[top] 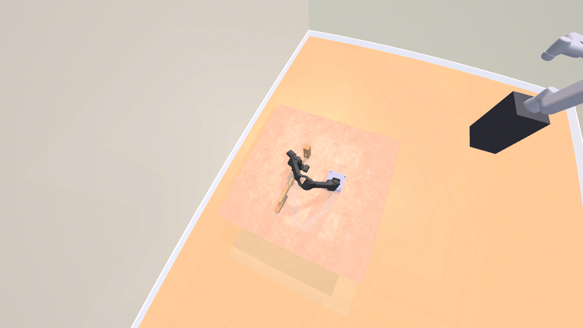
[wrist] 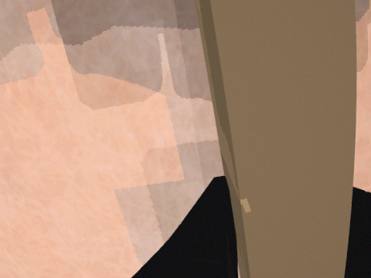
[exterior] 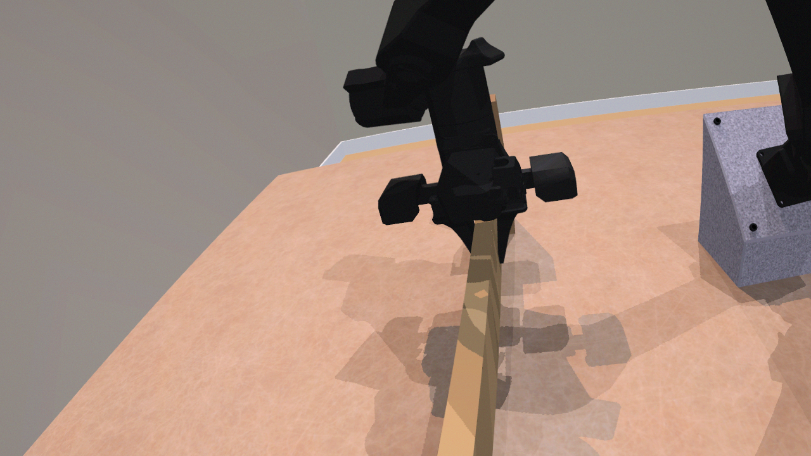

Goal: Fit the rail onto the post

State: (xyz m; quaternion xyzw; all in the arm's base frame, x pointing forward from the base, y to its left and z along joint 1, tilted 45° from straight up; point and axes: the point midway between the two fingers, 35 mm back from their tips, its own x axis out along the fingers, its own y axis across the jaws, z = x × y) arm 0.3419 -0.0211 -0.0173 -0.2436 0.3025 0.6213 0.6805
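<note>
So here's how things sit right now. The end effector (top: 302, 164) (exterior: 486, 256) (wrist: 252, 182) is clamped on the long wooden rail (top: 288, 188) (exterior: 467, 368) (wrist: 286, 116), one dark finger on each side of it. The wrist view makes that pretty obvious, with the rail running up between the two fingertips and filling a big chunk of the right half.

From the top, the rail runs from the low footboard block (top: 278, 207) toward the short wooden post (top: 307, 151) (exterior: 497, 116), with the end effector gripping it much closer to the post. The far end is at the footboard block, though it's too small to tell exactly how it sits in the bracket. At the other end, the small pale pegs (top: 305, 155) show on the face of the post, so the rail isn't fully seated on them. The near end is partly covered by the gripper, and I can't tell how big the gap is or whether the rail is level.

In the exterior view the post is mostly hidden behind the black arm (top: 318, 185) (exterior: 436, 33), just a sliver poking out. The rail comes toward the camera and leaves at the bottom edge, with overlapping shadows on the pinkish table (top: 346, 228) (exterior: 227, 340) (wrist: 77, 154). The arm's speckled grey base (top: 330, 174) (exterior: 720, 227) stands off to one side, well apart from the rail.
</note>
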